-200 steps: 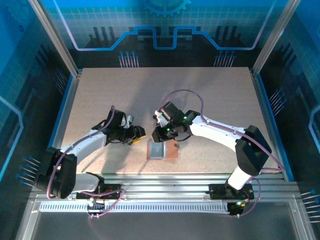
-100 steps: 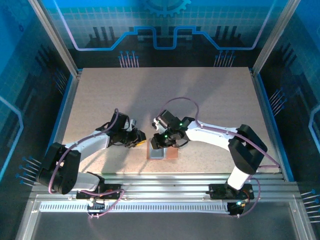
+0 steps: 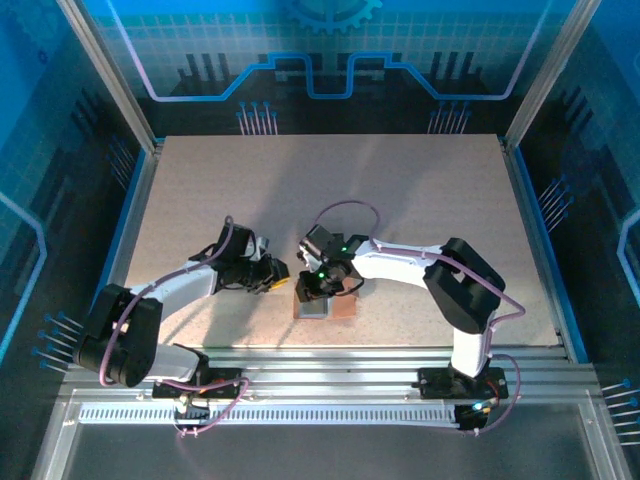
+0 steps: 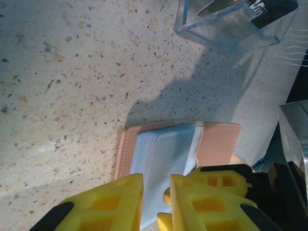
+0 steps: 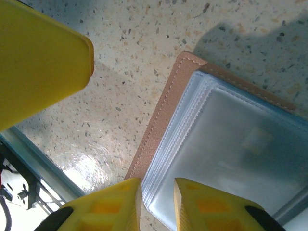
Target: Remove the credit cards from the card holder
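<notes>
Near the desk's front edge, the card holder is lying open, its pale blue pockets facing up. The left hand and right hand are hovering at its edges, fingers nearly together; whether either is pinching a sleeve, I cannot tell. Just beyond, a clear mount on the right wrist is holding a dark part.

The card holder lies open and flat on the speckled table — a salmon-pink stitched cover with rounded corners, its stack of pale blue-grey clear sleeves facing up. One dark part with white lettering sits apart from it — inside the clear mount on the right wrist.
</notes>
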### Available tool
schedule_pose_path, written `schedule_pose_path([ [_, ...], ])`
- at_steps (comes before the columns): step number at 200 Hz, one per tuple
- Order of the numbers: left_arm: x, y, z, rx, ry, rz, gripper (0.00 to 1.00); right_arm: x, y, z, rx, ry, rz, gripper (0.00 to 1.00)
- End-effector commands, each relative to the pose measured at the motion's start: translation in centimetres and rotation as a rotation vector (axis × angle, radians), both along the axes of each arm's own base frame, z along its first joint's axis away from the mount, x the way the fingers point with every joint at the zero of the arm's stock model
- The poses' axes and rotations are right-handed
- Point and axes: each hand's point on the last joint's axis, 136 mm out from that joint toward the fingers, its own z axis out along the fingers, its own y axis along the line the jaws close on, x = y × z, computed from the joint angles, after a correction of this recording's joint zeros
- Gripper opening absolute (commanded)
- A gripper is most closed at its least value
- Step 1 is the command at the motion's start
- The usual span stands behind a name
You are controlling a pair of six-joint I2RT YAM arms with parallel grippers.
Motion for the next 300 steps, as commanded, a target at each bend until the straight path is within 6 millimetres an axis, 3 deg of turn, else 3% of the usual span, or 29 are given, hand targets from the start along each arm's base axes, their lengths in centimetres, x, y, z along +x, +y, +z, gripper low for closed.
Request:
schedule_pose_path([
  [1, -0.4, 0.2, -0.5, -0.005, 0.011, -0.004, 0.21, -0.7, 1.0, -0.4, 0.002, 0.033, 0.011, 0.25],
  [62, -0.5, 0.4, -0.4, -0.001, 0.007, -0.004, 0.21, -1.1, 1.0, -1.0, -0.016, 0.049, 0.014, 0.26],
  [188, -0.6, 0.2, -0.5, -0.014, 0.01, -0.014, 0.19, -1.3, -2.4, -1.0, -0.186, -0.006, 0.002, 0.35],
  [258, -0.7, -1.5, -0.6, -0.077, 0.044, -0.076, 0.12, -1.0, -3.5, 0.0, -0.259, -0.058, 0.002, 0.36],
  [300, -1.3, -3.7, -0.7, -0.109, 0.074, -0.14, 0.09, -1.0, -3.9, 0.4, -0.271, -0.071, -0.005, 0.36],
])
